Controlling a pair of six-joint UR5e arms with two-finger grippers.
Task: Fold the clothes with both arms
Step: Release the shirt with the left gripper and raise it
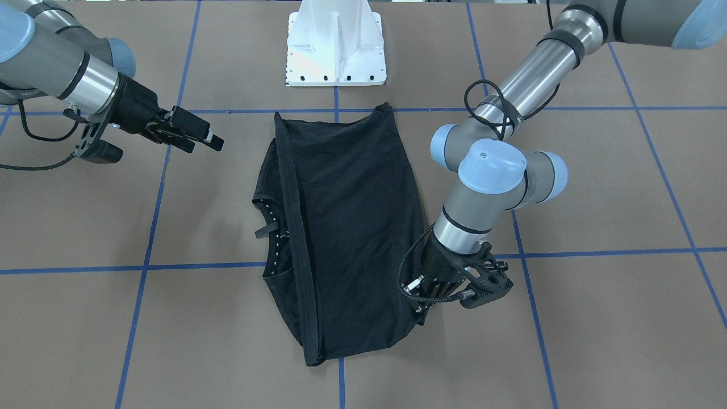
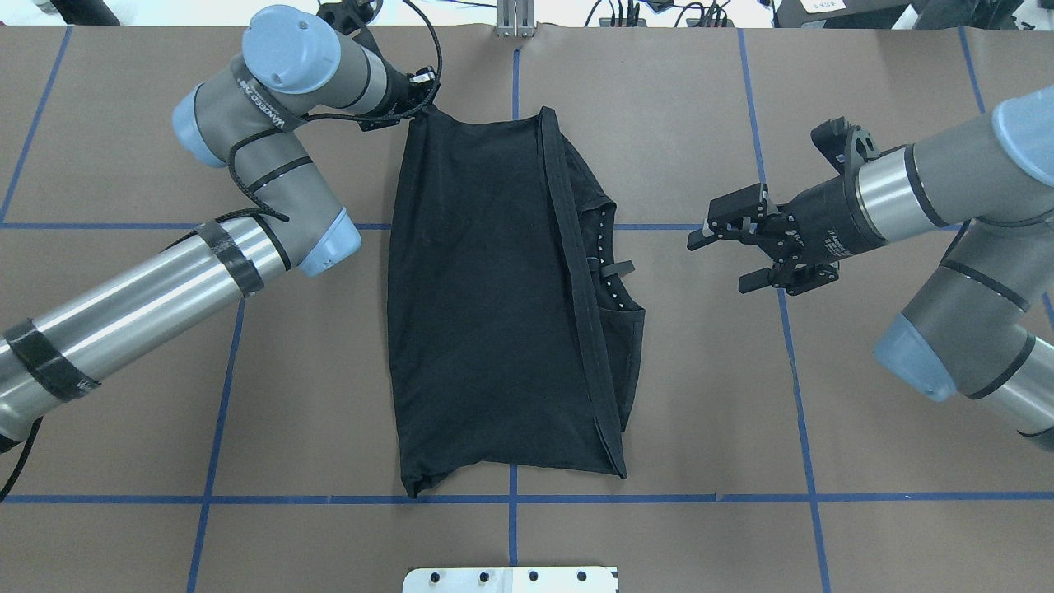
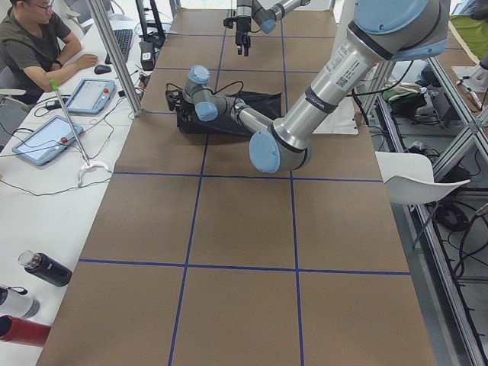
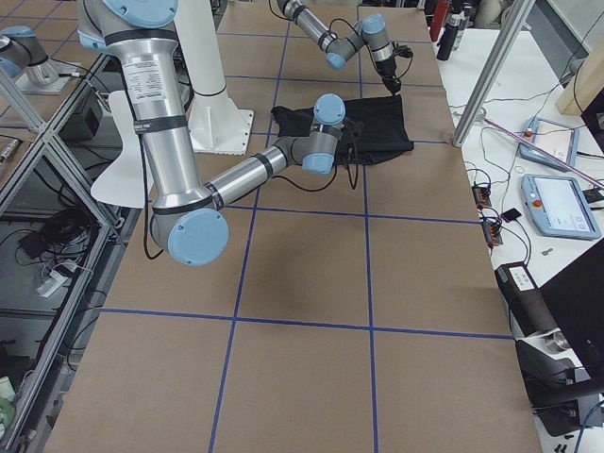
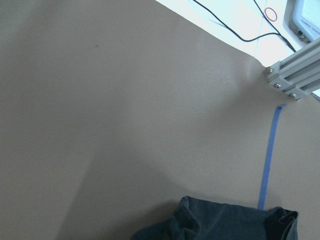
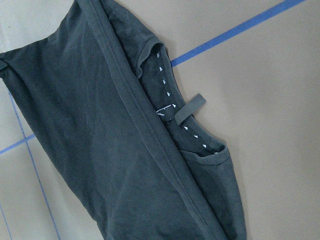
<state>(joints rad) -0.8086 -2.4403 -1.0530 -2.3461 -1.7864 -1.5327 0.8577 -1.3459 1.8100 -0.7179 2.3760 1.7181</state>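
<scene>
The left claw holds the T-shirt (right claw apart).

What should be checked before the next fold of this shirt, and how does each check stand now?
1. Shirt lies flat on the table except for the corner lifted by the left hand, folded over once: ok.
2. Layers line up: not ok; the collar sticks out past the top layer.
3. Right hand open: ok.
4. Right hand clear of the shirt: ok, it is apart, beside the collar.
5. Left hand at the shirt's far corner: ok.
6. Left hand's hold on that corner: ok; the fingers are closed on it.
</scene>
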